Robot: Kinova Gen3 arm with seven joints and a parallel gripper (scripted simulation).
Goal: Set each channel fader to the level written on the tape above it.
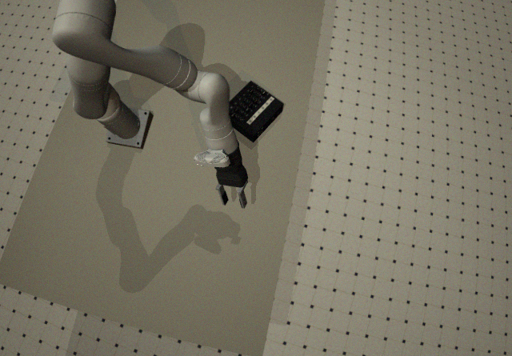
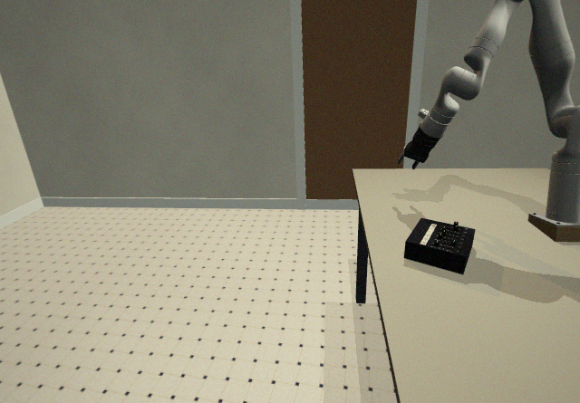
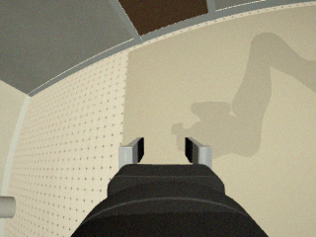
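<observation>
Claw [image 1: 233, 198] fingers spread wide apart, nothing between them, hanging high over the tabletop [image 1: 174, 240] and pitched forward. The lighting desk [image 1: 256, 110] sits flat on the tabletop, well apart from the claw, beside the forearm and nearer the arm's base plate [image 1: 142, 137] side than the fingertips are. So the desk lies behind the claw's pointing direction, and the wrist view shows only bare tabletop, shadow and floor, no desk at all. In the exterior view the desk [image 2: 439, 244] is low and toward the camera while the claw [image 2: 408, 160] floats above the far tabletop edge. The pale tape strip [image 1: 262, 108] runs along the desk's long axis, set diagonally to the tabletop edges; fader tracks lie to one side of it. Fader cap positions and tape numbers are too small to read. Judgement: nothing set yet; next move needs a pull-back and descent toward the desk, with the wrist turned to look at it.
</observation>
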